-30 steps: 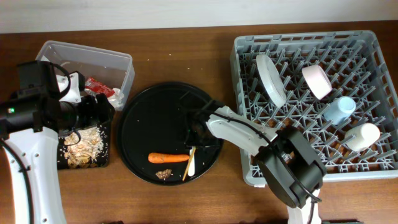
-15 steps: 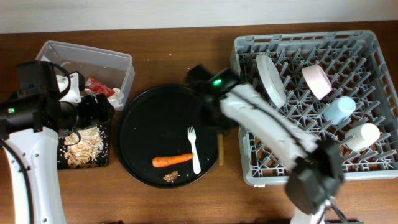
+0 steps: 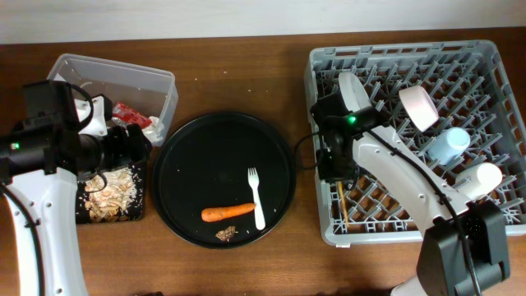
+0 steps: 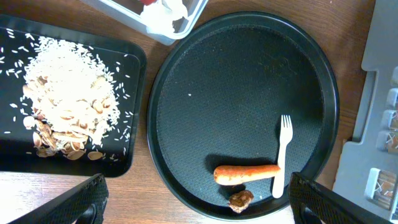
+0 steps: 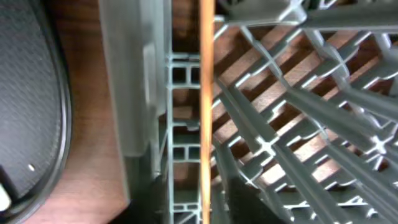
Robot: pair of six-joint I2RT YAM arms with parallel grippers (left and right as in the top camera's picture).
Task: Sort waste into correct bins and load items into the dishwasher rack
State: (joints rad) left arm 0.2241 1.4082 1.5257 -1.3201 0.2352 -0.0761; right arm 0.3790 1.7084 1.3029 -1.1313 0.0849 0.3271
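Running along the rack (image 5: 134, 93) wall, the chopstick (image 5: 206, 93) is detailed only at the wrist; the right gripper (image 3: 335, 168) is slightly open, but whether it is opening cannot be told.

Thin wooden chopstick (image 3: 343, 205) — in grey rack (image 3: 394, 51), along left edge.

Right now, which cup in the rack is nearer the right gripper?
The light-blue cup; it lies closer to the right gripper than the white cup, which sits by the right edge of the rack.
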